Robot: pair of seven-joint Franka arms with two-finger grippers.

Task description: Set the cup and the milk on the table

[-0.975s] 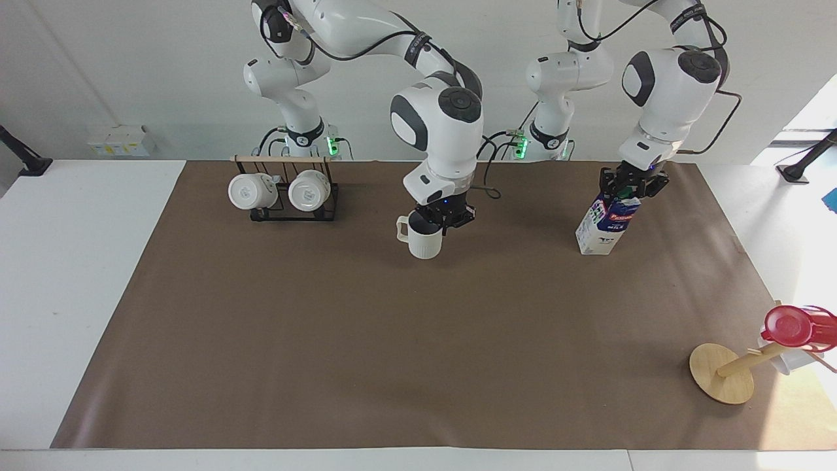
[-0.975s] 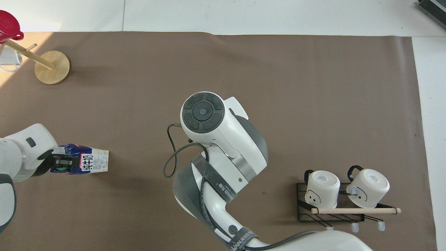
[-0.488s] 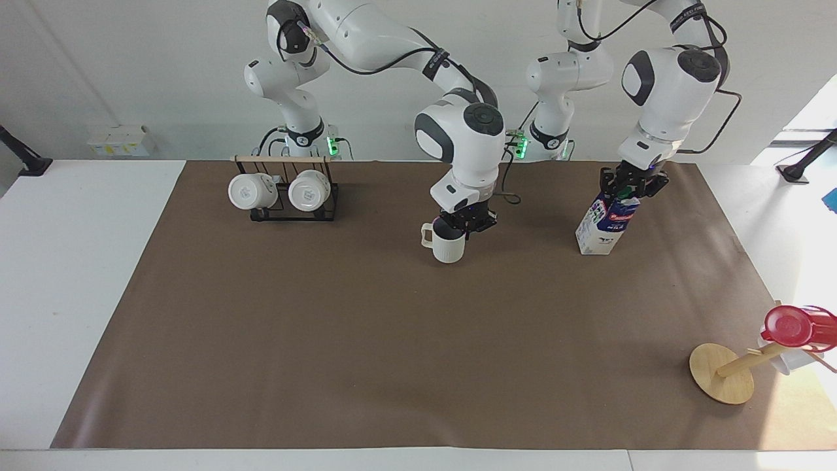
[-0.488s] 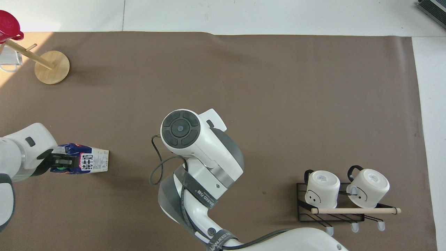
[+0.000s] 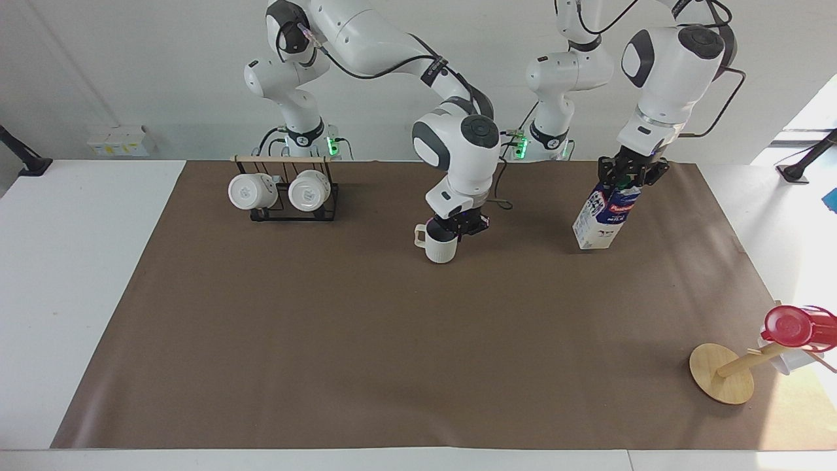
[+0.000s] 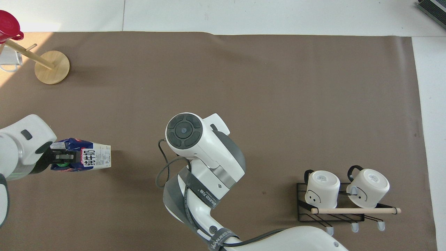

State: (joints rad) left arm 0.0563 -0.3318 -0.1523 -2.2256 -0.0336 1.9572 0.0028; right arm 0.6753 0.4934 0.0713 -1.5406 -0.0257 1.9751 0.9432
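Two grippers each hold one of the task's things over the brown paper sheet [image 5: 405,340] on the bench [image 5: 85,261]. In the facing view the right gripper [image 5: 463,224] is pinching the rim of the cup [image 5: 441,243], one finger inside the dark hollow and one outside, handle pointing toward the right arm's end of the bench. The cup is upright, its base at the paper or only barely above it; which of the two cannot be told. In the overhead view the right arm covers the cup entirely.

The left gripper [image 5: 629,176] is clamped on the slanted top of the milk [image 5: 600,219], about the green cap. The milk carton leans, and its base seems just clear of the paper, toward the left arm's end of the bench and well apart from the cup.

A black wire rack [image 5: 288,196] with two white mugs [image 5: 254,191] sits toward the right arm's end, near the robots. A wooden disc with peg [image 5: 720,373] lies far from the robots at the left arm's end, a red mug at the peg's tip.
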